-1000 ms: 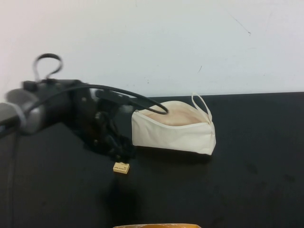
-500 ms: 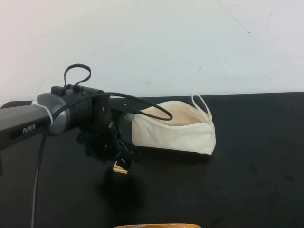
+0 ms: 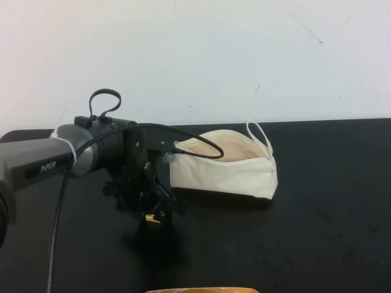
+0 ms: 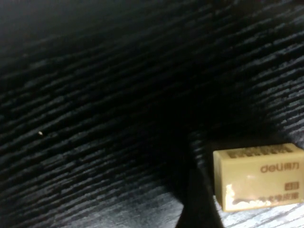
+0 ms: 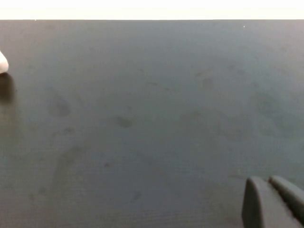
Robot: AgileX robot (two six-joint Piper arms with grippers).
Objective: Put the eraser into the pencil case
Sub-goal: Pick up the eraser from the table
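The eraser (image 3: 153, 218), a tiny tan-yellow block with dark print, lies on the black table just left of and in front of the pencil case (image 3: 223, 166). The case is a cream-white pouch lying unzipped, its beige lining showing and its loop strap at the far right end. My left gripper (image 3: 156, 209) is down over the eraser and hides most of it. In the left wrist view the eraser (image 4: 259, 175) rests on the table right beside one dark finger (image 4: 195, 204); the jaws look open. My right gripper (image 5: 271, 199) is shut and empty above bare table.
The black table (image 3: 317, 232) meets a white wall behind it. A thin orange-yellow edge (image 3: 201, 290) shows at the front border. A white corner of the pouch (image 5: 2, 61) shows in the right wrist view. The left arm's cable arcs over the pouch's left end.
My left arm has lowered, so its gripper now covers the eraser, which was in plain view before. The eraser and pouch have not moved.
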